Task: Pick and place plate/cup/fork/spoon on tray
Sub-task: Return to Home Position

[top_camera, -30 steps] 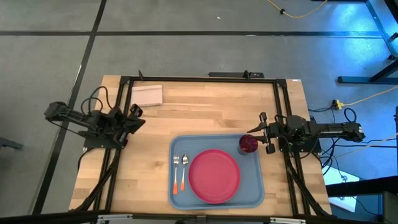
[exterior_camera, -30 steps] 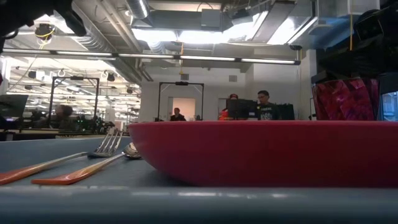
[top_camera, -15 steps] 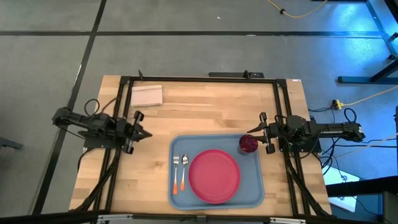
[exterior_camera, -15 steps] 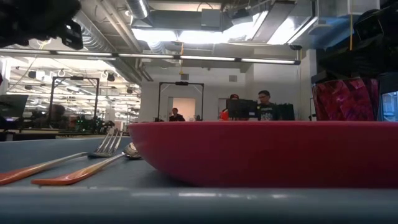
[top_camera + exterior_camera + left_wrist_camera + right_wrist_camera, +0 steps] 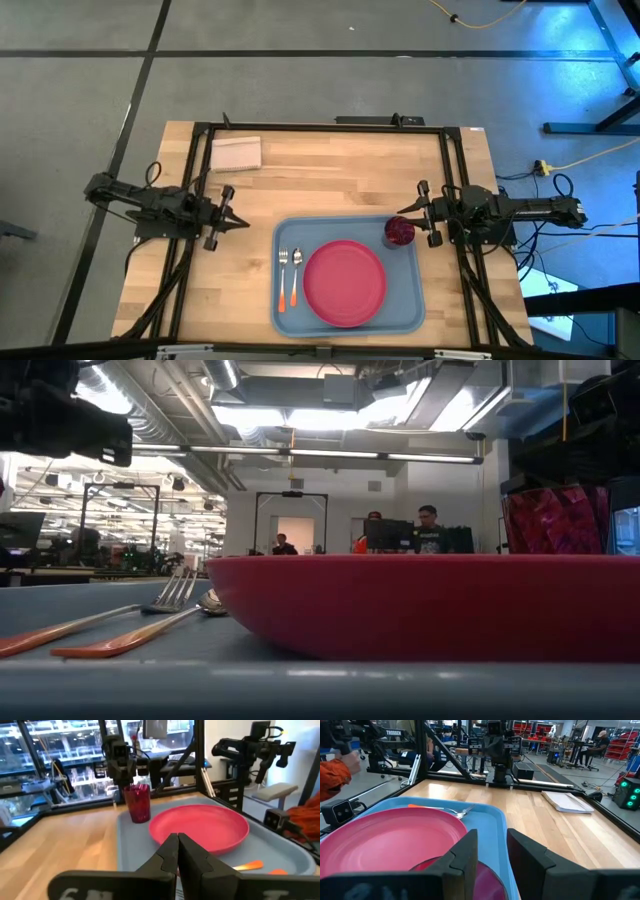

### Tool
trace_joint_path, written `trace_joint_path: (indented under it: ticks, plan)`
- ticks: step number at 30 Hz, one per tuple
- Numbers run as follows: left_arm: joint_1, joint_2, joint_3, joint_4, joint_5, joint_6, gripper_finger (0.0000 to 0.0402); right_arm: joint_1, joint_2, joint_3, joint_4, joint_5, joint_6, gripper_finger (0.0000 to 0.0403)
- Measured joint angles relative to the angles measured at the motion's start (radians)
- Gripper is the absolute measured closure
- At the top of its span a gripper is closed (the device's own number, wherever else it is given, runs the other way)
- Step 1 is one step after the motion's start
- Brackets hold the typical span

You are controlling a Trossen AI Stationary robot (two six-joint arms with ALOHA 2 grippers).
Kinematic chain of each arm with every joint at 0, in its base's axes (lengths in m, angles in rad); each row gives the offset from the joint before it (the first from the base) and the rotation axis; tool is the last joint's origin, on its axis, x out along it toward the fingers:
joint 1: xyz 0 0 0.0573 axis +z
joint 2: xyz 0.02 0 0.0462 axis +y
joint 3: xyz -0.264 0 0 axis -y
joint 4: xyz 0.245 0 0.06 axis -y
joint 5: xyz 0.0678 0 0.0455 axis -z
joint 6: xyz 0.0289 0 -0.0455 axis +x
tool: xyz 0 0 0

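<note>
The large rectangular light-blue plastic tray (image 5: 410, 300) with rounded corners and a raised rim lies on the pale wooden table (image 5: 330, 185) and serves as the landmark here. The round flat pink-red plastic plate (image 5: 344, 282) sits in the middle of the tray. The small fork (image 5: 282, 279) with metal tines and an orange handle and the small spoon (image 5: 296, 275) with a silver oval bowl and an orange handle lie side by side inside the tray, between the plate and the tray's left rim. The small dark red cup (image 5: 399, 231) stands upright in the tray's far right corner, just beside the plate.

The right gripper (image 5: 428, 213) sits at the tray's far right corner, its fingers slightly apart above the cup's far edge; the high view does not show whether they touch it. The right wrist view shows the two dark fingers (image 5: 462, 855) apart with the cup's rim (image 5: 485, 876) below them. The left gripper (image 5: 232, 212) hovers over bare table just left of the tray, and the left wrist view shows its fingers (image 5: 167, 852) pressed together on nothing.

The high view and the right wrist view show a white folded napkin (image 5: 236, 152) on the table, well beyond the tray's far left corner. The low view alone looks level across the plate's edge (image 5: 420, 605) to people at monitors in the room behind.
</note>
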Motion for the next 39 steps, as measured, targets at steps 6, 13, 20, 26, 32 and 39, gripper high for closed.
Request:
trace_joint_path:
  ticks: [6, 13, 20, 26, 32, 39]
  plan:
    - [0.026, 0.0, 0.0, -0.002, 0.013, 0.053, 0.0401, 0.0, 0.0, 0.0, 0.0, 0.0, 0.0, 0.0293]
    - [0.082, 0.016, 0.0, -0.005, 0.037, 0.072, 0.0401, 0.0, 0.0, 0.0, 0.0, 0.0, 0.0, 0.0293]
    - [0.126, 0.002, 0.0, -0.005, 0.025, -0.031, 0.0401, 0.0, 0.0, 0.0, -0.001, 0.0, 0.0, 0.0293]
    - [0.126, 0.0, 0.0, 0.012, 0.007, -0.027, 0.0401, 0.0, 0.0, 0.0, -0.001, 0.0, 0.0, 0.0293]
    - [0.126, 0.0, 0.0, 0.016, 0.006, -0.027, 0.0401, 0.0, 0.0, 0.0, -0.001, 0.0, 0.0, 0.0293]
    - [0.126, 0.0, 0.0, 0.016, 0.006, -0.027, 0.0401, 0.0, 0.0, 0.0, -0.001, 0.0, 0.0, 0.0293]
